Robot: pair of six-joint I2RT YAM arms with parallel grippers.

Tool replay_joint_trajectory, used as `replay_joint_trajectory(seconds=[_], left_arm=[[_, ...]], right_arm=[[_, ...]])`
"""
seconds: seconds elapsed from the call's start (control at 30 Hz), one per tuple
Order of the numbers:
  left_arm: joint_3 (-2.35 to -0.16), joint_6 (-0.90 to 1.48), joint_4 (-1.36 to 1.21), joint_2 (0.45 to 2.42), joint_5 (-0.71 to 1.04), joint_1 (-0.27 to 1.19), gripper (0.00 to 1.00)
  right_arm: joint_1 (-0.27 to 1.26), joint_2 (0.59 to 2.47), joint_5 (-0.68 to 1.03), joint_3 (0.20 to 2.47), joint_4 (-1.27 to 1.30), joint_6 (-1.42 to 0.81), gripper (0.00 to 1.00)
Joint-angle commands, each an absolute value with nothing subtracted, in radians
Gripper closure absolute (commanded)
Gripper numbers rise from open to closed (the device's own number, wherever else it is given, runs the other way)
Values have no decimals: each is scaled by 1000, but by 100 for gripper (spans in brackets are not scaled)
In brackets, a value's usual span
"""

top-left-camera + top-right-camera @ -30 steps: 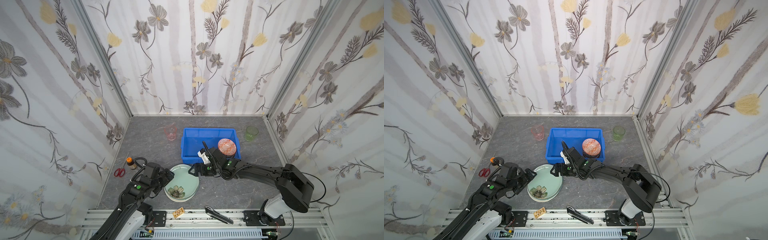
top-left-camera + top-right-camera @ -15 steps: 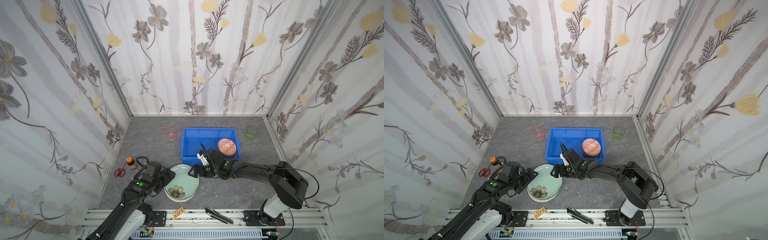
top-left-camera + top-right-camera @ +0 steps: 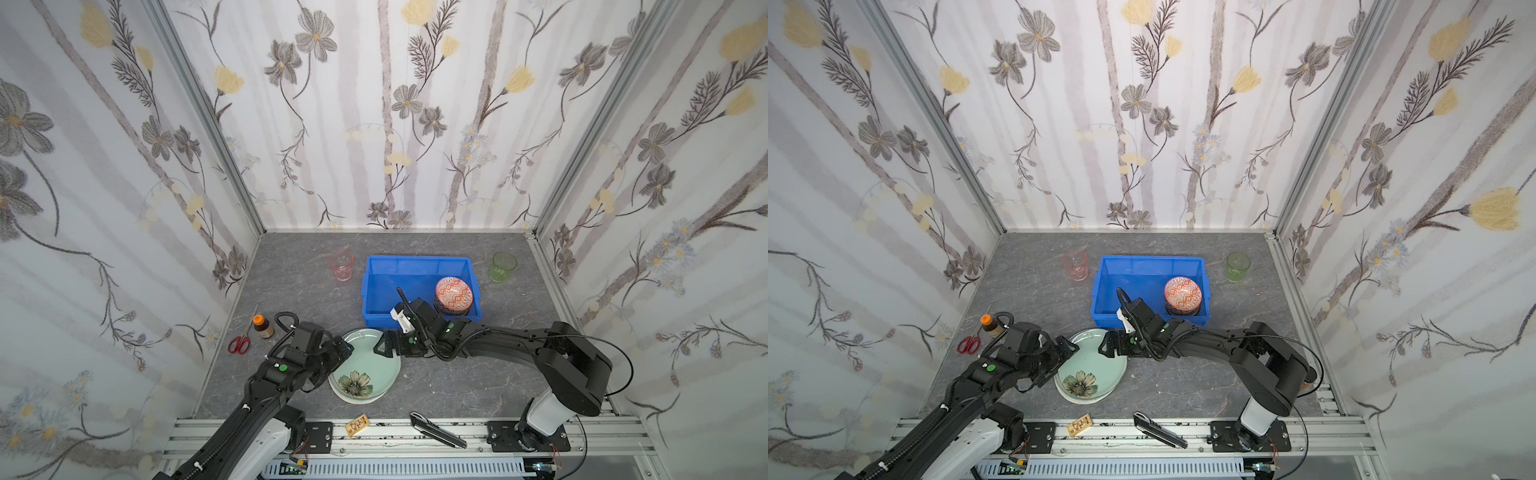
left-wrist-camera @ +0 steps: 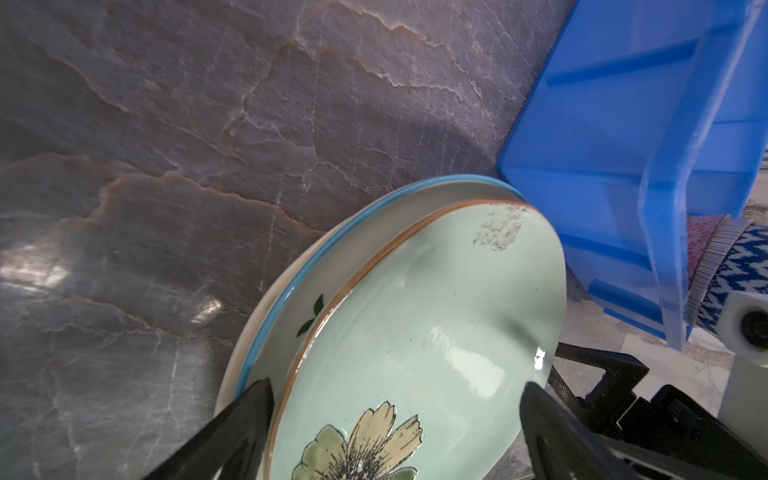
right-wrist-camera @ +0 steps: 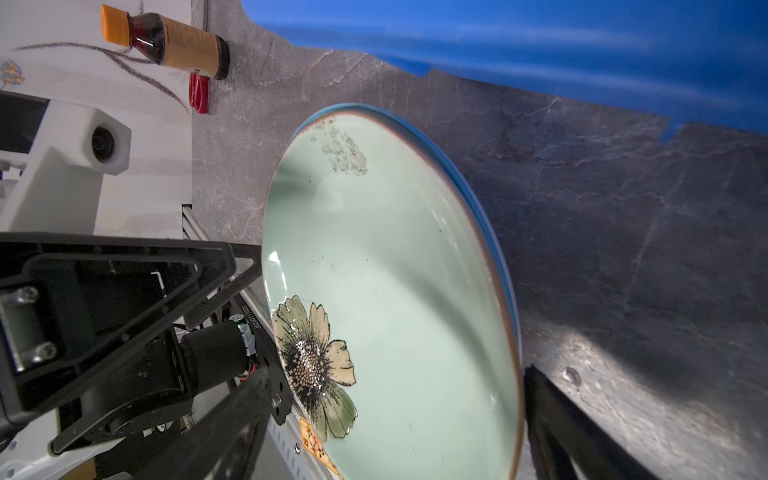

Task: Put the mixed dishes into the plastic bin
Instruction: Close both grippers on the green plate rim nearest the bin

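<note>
In both top views I see the green plate [image 3: 368, 361] topping a stack on the table [image 3: 299, 291], just in front of the blue bin [image 3: 419, 261], which holds the orange bowl [image 3: 454, 293]. The left gripper [image 3: 342, 353] and right gripper [image 3: 383, 347] flank the plate. In the left wrist view, the fingers are spread wide astride it. In the right wrist view they are likewise spread; I can't tell whether they touch the rim.

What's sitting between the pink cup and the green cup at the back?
The blue bin, holding a stack of bowls topped by an orange one; both top views show it.
</note>
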State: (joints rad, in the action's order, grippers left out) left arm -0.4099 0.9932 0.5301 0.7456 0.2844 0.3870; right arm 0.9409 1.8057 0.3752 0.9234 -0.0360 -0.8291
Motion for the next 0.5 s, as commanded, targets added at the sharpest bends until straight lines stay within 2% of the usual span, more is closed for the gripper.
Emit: replay_joint_trajectory(seconds=[0.0,0.47], left_arm=[[-409,976,489,748,307,387,5],[-404,995,438,769,334,388,6]], right_arm=[[944,1801,373,933,7,-841,8],[945,1769,377,911,0,-850,20]])
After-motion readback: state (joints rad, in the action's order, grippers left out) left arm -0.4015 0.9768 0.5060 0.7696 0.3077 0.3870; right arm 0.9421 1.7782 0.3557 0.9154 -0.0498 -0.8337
